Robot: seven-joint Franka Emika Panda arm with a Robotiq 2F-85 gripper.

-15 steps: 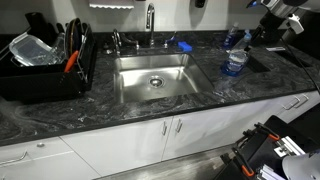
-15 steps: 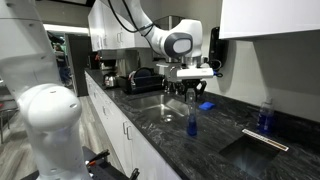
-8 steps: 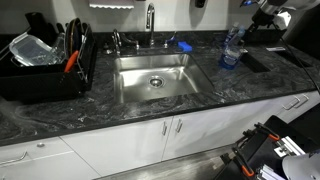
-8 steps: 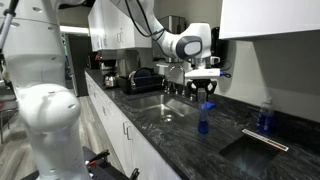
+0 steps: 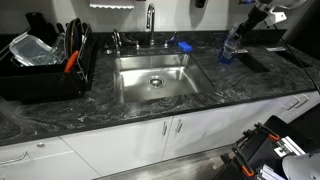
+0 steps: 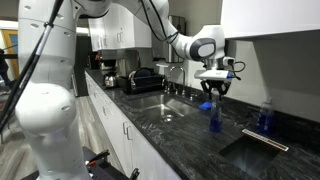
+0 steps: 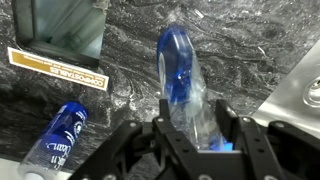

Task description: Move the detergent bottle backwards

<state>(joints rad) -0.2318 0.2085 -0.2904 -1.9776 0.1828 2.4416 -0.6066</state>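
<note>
Since a second ago the gripper (image 6: 214, 97) and the detergent bottle (image 6: 215, 118) have gone together away from the counter's front edge beside the sink (image 5: 135, 88), toward the back wall. In an exterior view the bottle (image 5: 229, 46) now sits well back on the dark counter (image 5: 120, 115), right of the basin.

Wrist view: your fingers (image 7: 163, 112) flank the bottle (image 7: 183, 68) on both sides and pinch it up high, near the narrow neck. The bottle's long axis is upright and it hangs straight below the gripper, so nothing to re-aim.

Can't tell if the base touches the stone or hangs just above it.

Another blue bottle (image 6: 265, 116) stands off to the side, apart from yours. Judgement: most of the backward travel looks done; keep it vertical, lower, then let go.
</note>
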